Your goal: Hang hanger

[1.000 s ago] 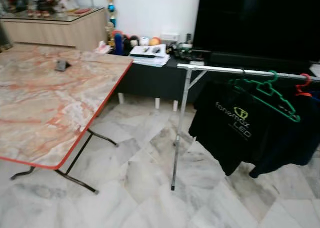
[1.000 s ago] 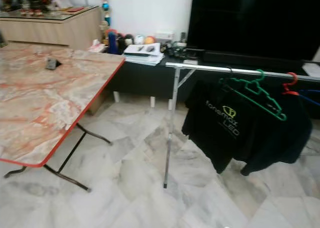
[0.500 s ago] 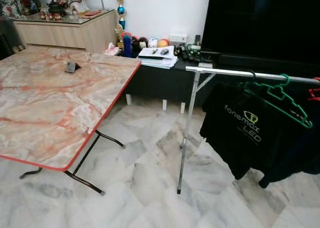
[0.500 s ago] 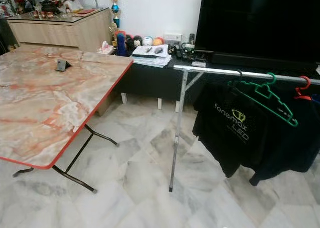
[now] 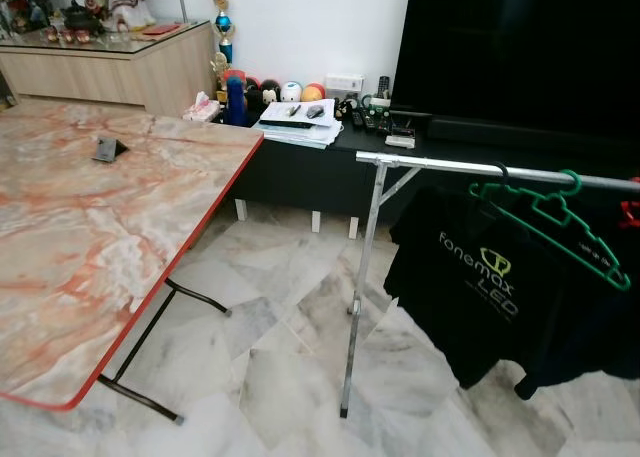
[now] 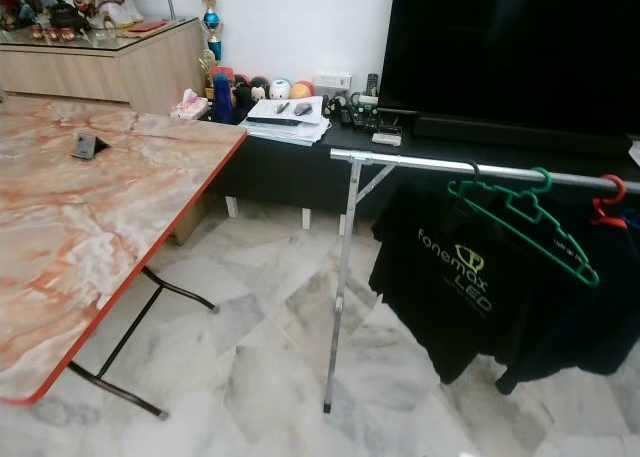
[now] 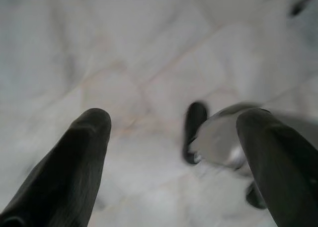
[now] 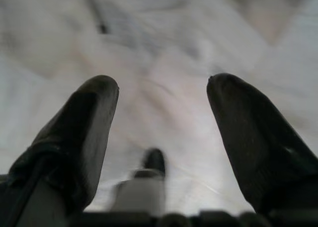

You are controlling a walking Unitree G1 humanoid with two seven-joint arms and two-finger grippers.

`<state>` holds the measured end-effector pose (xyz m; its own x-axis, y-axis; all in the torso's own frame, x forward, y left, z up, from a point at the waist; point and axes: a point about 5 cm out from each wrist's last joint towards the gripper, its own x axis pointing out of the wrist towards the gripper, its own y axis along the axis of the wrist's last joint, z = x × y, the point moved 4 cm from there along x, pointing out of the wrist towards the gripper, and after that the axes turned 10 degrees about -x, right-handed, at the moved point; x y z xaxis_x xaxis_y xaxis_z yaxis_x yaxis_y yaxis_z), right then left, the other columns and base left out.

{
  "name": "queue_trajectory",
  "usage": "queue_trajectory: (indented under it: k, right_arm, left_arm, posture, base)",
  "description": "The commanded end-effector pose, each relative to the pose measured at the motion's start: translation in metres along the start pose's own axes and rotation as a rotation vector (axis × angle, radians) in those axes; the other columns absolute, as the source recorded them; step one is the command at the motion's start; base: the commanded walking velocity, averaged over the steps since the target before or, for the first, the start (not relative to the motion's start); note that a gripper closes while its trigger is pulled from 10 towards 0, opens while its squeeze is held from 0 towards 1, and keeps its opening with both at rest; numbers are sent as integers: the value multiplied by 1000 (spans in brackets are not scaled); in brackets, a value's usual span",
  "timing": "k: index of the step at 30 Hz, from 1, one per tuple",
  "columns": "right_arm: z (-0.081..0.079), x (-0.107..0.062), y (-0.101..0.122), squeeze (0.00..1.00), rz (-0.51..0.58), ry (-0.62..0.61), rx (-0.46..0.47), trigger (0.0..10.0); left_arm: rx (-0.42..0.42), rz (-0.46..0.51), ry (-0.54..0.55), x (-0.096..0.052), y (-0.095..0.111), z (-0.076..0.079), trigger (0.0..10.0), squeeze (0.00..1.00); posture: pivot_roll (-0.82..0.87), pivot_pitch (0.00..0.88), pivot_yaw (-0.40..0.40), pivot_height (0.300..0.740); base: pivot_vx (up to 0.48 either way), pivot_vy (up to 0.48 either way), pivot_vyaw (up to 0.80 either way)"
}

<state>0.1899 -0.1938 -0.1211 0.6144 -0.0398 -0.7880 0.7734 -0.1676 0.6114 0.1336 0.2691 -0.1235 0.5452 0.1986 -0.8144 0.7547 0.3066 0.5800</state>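
Note:
A green hanger (image 5: 558, 221) hangs empty on the silver rail (image 5: 480, 168) of a clothes rack at the right. Beside it on the same rail hangs a black T-shirt (image 5: 480, 277) with a logo, and a red hanger hook (image 6: 607, 199) shows at the far right. My left gripper (image 7: 174, 132) hangs open over the marble floor with nothing between its fingers. In the right wrist view my right gripper (image 8: 161, 117) is also open and empty, pointing down at the floor.
A folding table (image 5: 90, 227) with a marble-patterned top and red edge stands at the left, a small dark object (image 5: 104, 149) on it. A low black TV bench (image 5: 310, 162) with papers and a large dark screen (image 5: 520, 47) lie behind the rack. Marble floor (image 5: 280, 347) lies between.
The whole picture has shifted as the camera moved; table and rack now sit closer and a little lower in view. Nothing in the scene has itself moved.

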Motion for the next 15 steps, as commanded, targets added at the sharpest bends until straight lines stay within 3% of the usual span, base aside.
queue_trajectory:
  k: [1,9,15]
  right_arm:
    - [13,-3,-6,0,-19,-30,-1,10000]
    - [12,-3,-6,0,-19,-25,-8,10000]
    - [11,-3,-6,0,-18,-23,-5,10000]
  left_arm:
    - [-18,2,-24,1,-1,8,10000,0]
    - [-16,3,-22,1,0,5,10000,0]
    - [-12,-1,-34,4,1,22,10000,0]
  posture:
    - [55,22,-39,740]
    - [60,21,-35,740]
    - [61,26,-35,740]
  base:
    - [322,0,0]
    - [320,0,0]
    - [318,0,0]
